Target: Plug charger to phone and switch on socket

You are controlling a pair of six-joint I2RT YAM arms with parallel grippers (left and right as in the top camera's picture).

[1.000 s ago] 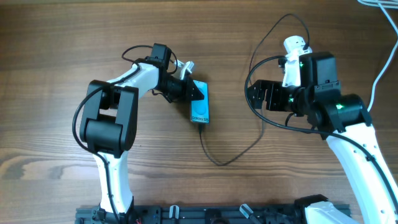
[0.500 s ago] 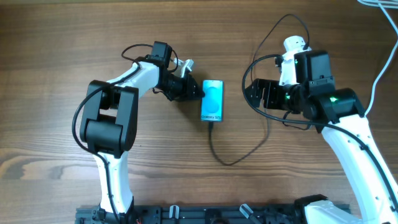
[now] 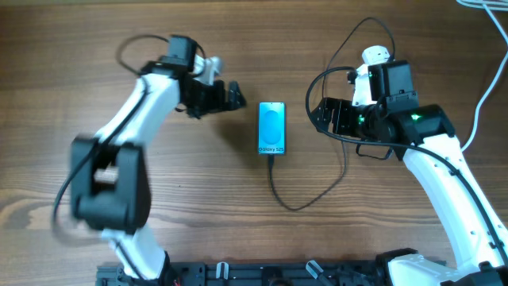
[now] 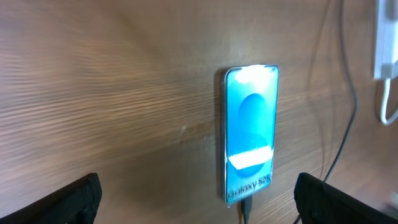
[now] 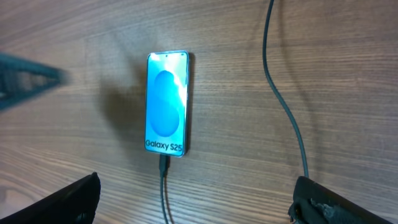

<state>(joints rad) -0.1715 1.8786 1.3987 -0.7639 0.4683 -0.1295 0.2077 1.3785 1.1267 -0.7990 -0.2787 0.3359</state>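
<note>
The phone [image 3: 271, 127] lies flat on the table with its teal screen up; it also shows in the wrist views, phone [image 4: 250, 134] and phone [image 5: 166, 102]. The charger's black cable [image 3: 298, 205] sits in the phone's lower end and loops right toward my right arm. My left gripper [image 3: 236, 95] is open and empty, up-left of the phone and apart from it. To the phone's right, my right gripper [image 3: 319, 119] is open and empty. The socket [image 3: 371, 59] is mostly hidden under my right arm; only a white end shows.
A thick white cord [image 3: 482, 87] runs along the far right edge. A white block [image 4: 385, 37] shows at the upper right of the left wrist view. The cable's loop [image 5: 286, 112] lies on the wood between the phone and my right arm.
My left gripper let go of the phone, opened wide and drew back up and left. The phone went from tilted in the grip to lying flat, a little further right.
</note>
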